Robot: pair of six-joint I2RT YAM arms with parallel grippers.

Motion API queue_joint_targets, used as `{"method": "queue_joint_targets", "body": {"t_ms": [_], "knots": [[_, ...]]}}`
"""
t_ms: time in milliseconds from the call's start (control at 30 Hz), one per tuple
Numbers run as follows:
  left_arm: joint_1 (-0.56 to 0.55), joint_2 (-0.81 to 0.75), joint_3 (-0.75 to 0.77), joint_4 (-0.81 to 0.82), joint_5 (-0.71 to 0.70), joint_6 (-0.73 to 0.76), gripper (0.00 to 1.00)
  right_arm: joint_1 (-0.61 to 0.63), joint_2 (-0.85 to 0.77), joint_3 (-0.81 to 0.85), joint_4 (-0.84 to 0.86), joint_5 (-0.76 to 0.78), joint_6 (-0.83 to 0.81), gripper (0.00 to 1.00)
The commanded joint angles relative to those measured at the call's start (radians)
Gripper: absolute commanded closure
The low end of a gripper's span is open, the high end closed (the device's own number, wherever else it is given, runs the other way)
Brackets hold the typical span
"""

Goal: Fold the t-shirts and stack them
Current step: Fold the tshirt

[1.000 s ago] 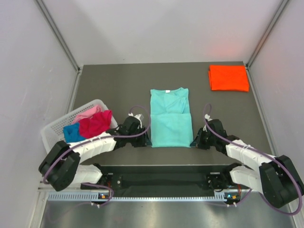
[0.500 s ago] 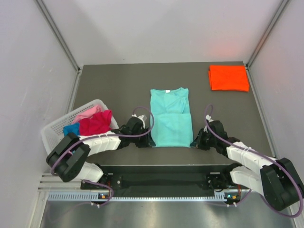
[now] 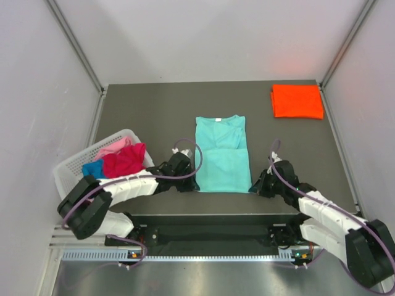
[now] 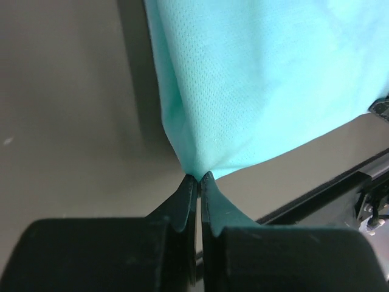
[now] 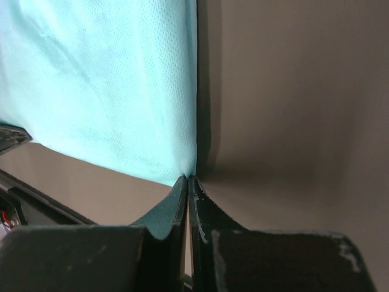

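A teal t-shirt [image 3: 221,154] lies in the middle of the dark table, sides folded in, collar at the far end. My left gripper [image 3: 192,183] is shut on its near left corner; the left wrist view shows the teal cloth [image 4: 255,85] pinched at the fingertips [image 4: 199,178]. My right gripper [image 3: 254,185] is shut on the near right corner, the teal cloth [image 5: 109,85] pulled to a point at its tips [image 5: 188,177]. A folded orange t-shirt [image 3: 297,101] lies at the far right corner. Magenta [image 3: 123,159], pink [image 3: 115,147] and blue [image 3: 92,169] t-shirts sit in the basket.
The white lattice basket [image 3: 69,165] stands at the left edge of the table, close to my left arm. Grey walls enclose the table on both sides and at the back. The black mounting rail [image 3: 213,233] runs along the near edge.
My left gripper slid right to the teal shirt's near left corner and closed on it. The shirt's near hem has shifted slightly toward me. The right gripper stayed shut on its corner.
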Motion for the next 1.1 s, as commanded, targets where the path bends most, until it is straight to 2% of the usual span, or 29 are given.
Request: {"method": "queue_joint_targets", "body": {"t_ms": [0, 133, 267, 533, 733, 933, 1067], "knots": [[-0.040, -0.124, 0.087, -0.164, -0.143, -0.010, 1.00, 0.019, -0.108, 0.012, -0.123, 0.030, 0.006, 1.00], [-0.063, -0.199, 0.160, -0.303, -0.234, -0.015, 1.00, 0.020, -0.262, 0.086, -0.292, 0.051, 0.017, 1.00], [-0.087, -0.244, 0.219, -0.348, -0.230, -0.019, 1.00, 0.022, -0.375, 0.169, -0.408, 0.065, 0.017, 1.00], [-0.132, -0.224, 0.351, -0.418, -0.263, -0.012, 1.00, 0.025, -0.414, 0.320, -0.481, 0.097, 0.025, 1.00], [-0.112, -0.131, 0.463, -0.445, -0.348, 0.047, 1.00, 0.025, -0.294, 0.428, -0.463, 0.152, -0.029, 1.00], [-0.032, 0.020, 0.604, -0.442, -0.314, 0.116, 1.00, 0.014, -0.100, 0.556, -0.379, 0.191, -0.093, 1.00], [0.063, 0.104, 0.706, -0.430, -0.291, 0.152, 1.00, -0.021, 0.074, 0.638, -0.319, 0.160, -0.133, 1.00]]}}
